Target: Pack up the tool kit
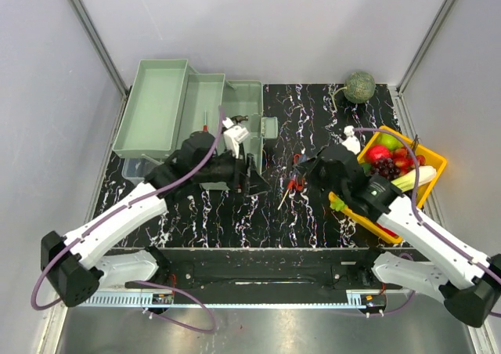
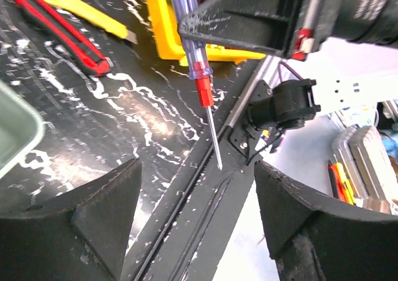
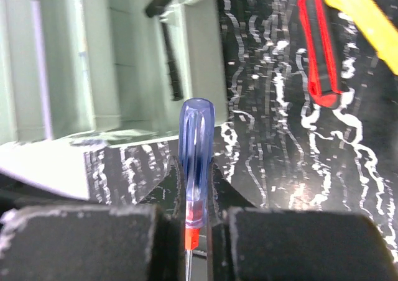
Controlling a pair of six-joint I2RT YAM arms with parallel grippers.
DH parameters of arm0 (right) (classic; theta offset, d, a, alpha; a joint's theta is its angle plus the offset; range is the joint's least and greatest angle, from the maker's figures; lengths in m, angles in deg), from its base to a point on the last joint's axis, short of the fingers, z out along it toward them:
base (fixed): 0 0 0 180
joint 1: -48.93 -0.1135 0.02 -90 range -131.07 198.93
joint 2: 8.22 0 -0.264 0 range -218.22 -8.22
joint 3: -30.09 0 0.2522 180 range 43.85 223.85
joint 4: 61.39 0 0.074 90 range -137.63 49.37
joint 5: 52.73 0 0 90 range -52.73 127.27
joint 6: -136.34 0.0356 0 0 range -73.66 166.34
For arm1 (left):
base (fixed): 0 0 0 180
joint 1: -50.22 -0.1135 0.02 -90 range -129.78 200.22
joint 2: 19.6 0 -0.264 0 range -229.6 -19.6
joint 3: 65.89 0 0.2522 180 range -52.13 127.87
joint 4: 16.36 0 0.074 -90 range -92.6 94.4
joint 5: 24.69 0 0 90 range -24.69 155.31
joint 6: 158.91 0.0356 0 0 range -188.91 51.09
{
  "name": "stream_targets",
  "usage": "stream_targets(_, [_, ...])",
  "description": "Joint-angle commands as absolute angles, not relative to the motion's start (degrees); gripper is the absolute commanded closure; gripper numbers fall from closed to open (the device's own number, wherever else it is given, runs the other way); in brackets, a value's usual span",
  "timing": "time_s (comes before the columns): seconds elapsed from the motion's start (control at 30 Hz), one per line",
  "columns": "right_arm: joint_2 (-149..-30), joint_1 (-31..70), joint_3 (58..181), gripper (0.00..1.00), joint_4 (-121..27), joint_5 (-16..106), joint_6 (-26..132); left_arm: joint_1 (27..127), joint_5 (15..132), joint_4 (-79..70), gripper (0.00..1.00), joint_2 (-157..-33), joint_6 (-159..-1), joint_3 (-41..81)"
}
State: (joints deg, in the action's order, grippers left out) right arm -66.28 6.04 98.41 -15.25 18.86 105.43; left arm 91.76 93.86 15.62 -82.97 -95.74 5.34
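**Inspector:** Nearest the lens, the right pincer [image 3: 194, 184] was clamped on the blue-handled screwdriver [image 3: 197, 125], low on the handle near the red collar. What was the hazard?

**Assessor:** It was a narrow hold on a smooth, rounded handle. The tool could have pivoted or slid out during a swing. I could not tell whether the tip was clear of the counter [image 1: 313, 213].

**Inspector:** And where was the destination?

**Assessor:** The toolbox [image 1: 246, 95] stood open at ten o'clock on the counter, with the hammer [image 3: 169, 51] already inside. The left pincer [image 2: 196, 169], jaws spread and empty, sat between the screwdriver and the box. A direct path risked the arms colliding, or the shaft striking a finger.

**Inspector:** Were there other concerns?

**Assessor:** The long shaft might have caught the toolbox wall if carried low. The yellow knife [image 3: 367, 13] and the red-and-black tool [image 3: 320, 51] lay loose at centre and could have been knocked. The fruit tray [image 1: 438, 163], at three o'clock, was close by the right arm.
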Motion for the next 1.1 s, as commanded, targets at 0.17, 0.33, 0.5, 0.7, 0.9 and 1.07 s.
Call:
stream_targets(0.17, [-63.2, 6.2, 96.9, 1.00, -28.2, 30.9, 98.5, 99.5, 91.2, 5.4, 0.23, -90.2, -100.7, 10.5])
stream_targets(0.33, [-62.7, 6.3, 96.0, 1.00, -31.8, 34.5, 99.2, 100.6, 88.9, 3.4, 0.28, -93.7, -103.1, 11.2])
stream_targets(0.5, [-62.4, 6.2, 96.0, 1.00, -32.4, 35.9, 99.9, 100.8, 86.4, 5.2, 0.51, -96.0, -103.5, 11.9])
stream_targets(0.7, [-61.4, 6.3, 95.3, 0.84, -31.7, 35.5, 100.6, 100.8, 82.8, 7.7, 1.00, -95.9, -102.9, 12.9])
stream_targets(0.9, [-61.0, 6.2, 96.0, 0.02, -28.7, 34.7, 96.3, 100.8, 77.3, 13.6, 1.00, -94.9, -97.1, 15.1])
stream_targets(1.07, [-55.9, 6.2, 94.0, 0.01, -26.6, 29.8, 95.3, 98.9, 68.1, 21.7, 1.00, -93.0, -93.2, 17.5])
